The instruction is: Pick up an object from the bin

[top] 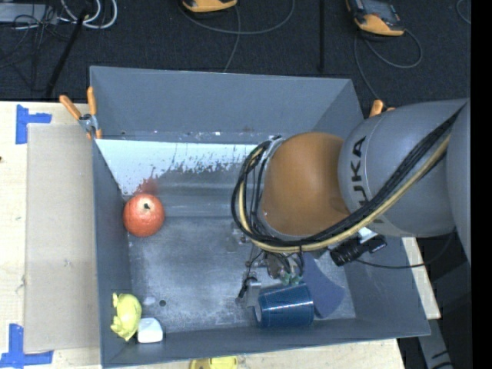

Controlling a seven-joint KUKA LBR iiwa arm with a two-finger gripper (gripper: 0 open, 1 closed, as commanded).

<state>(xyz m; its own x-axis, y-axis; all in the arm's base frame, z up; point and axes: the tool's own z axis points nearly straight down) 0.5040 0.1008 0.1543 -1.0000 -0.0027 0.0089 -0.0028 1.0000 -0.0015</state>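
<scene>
A dark blue cup [285, 307] lies on its side near the bin's front wall, right of the middle. My gripper [270, 271] reaches down just above the cup's upper edge, its lower part showing beneath the orange cover. A flat blue-grey piece [329, 294] lies against the cup's right side.
A red apple [144, 214] rests at the left of the bin floor. A yellow toy [125, 314] and a white lump [150, 330] sit in the front left corner. The arm with its orange cover and cables hangs over the bin's right half.
</scene>
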